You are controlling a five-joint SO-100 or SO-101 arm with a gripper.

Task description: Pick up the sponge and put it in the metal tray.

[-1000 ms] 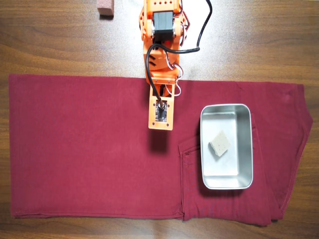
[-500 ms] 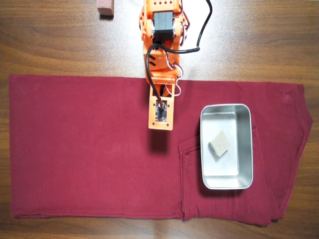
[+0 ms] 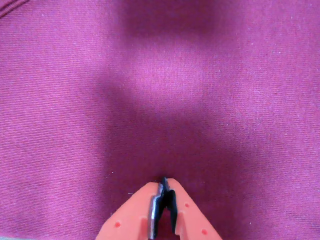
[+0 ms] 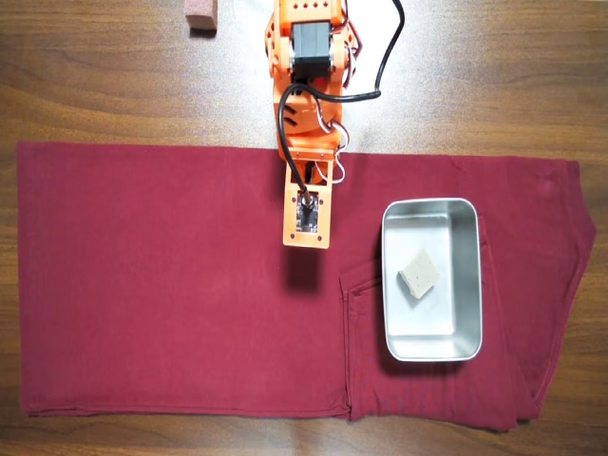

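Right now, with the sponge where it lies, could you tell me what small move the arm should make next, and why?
Probably none beyond parking: the sponge already lies inside the metal tray, and the gripper is shut and empty over the red cloth, left of the tray in the overhead view. I would just hold or ease back toward the base.

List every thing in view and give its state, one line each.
sponge: lying inside the tray, turned cornerwise, free of the hand.
metal tray: upright on the red cloth, holding only the sponge.
hand: shut, empty, above bare cloth.
red cloth: spread flat on the wooden table.
pinkish block: on bare wood at the top edge, partly cut off.
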